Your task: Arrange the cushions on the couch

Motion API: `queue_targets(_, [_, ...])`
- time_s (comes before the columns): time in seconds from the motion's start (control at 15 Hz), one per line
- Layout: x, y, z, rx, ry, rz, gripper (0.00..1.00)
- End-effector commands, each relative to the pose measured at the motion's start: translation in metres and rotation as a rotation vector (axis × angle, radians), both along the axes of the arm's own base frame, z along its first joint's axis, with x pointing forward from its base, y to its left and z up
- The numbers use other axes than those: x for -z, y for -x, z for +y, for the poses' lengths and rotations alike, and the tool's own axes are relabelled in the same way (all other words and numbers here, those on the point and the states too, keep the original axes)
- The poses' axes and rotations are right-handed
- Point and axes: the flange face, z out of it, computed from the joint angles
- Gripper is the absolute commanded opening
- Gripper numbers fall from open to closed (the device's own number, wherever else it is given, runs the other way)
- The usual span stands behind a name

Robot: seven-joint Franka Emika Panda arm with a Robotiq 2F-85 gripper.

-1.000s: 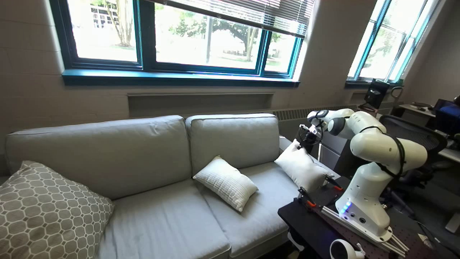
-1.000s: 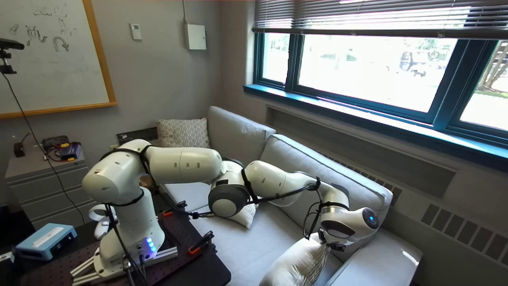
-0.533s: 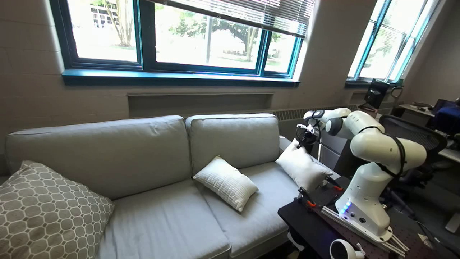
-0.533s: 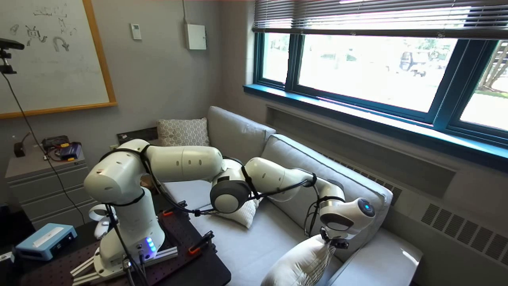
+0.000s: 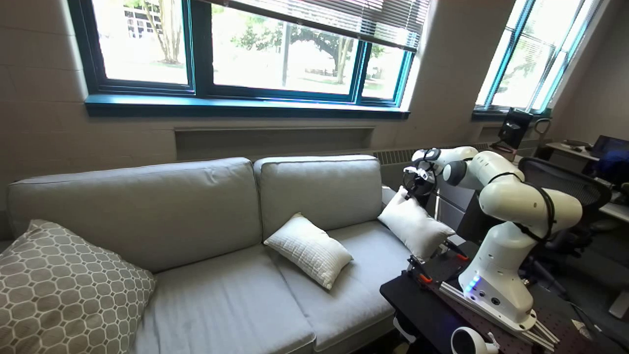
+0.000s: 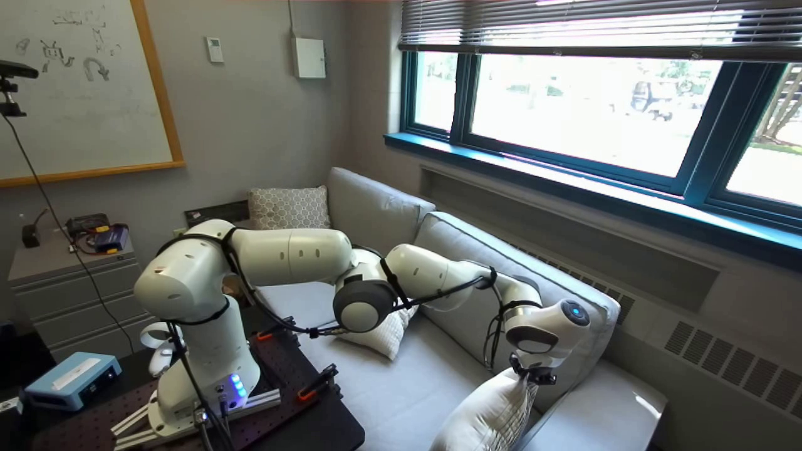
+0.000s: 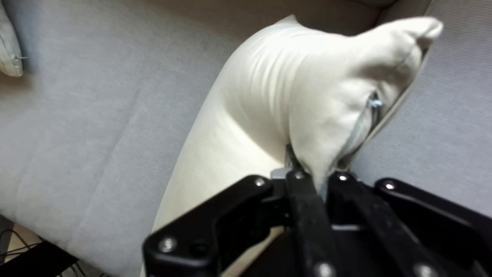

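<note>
Clamped on a fold along the upper edge of a soft, plain white square throw pillow (image 5: 415, 223), with cloth bunched inside the black two-fingered gripper (image 7: 321, 171) in the wrist view. In both exterior views, tilted at one end of the light grey fabric two-seat sofa (image 5: 221, 300), beside the padded arm (image 6: 604, 407) and near the dark flat work table (image 5: 413, 309); hard to tell whether resting on the seat (image 5: 373, 265) or just above. Judged to be the placing step, seemingly not yet settled against the grey fabric back cushion (image 5: 322, 194). Next, probably: let go of the pillow right away, where it is at the arm end of the seat, and rise clear without tugging the fold along. Best done slowly, with one edge alone gripped and sagging or twisting likely. Left for later, probably: straightening the small, puffy white throw pillow (image 5: 309, 250) with a quilted-looking face, lying askew near the middle of the sofa.
</note>
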Motion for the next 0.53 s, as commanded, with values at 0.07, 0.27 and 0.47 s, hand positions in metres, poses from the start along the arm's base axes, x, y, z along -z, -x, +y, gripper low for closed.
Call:
queue_targets(0.07, [-0.0100,-0.0071,0.0064,-0.008,0.014,0.028,0.33])
queue_targets(0.27, [-0.0092,-0.0099,0.0109,-0.022,0.023,0.037,0.53])
queue_targets(0.47, [-0.0102,-0.0122,0.0116,-0.030,0.046,0.037,0.75])
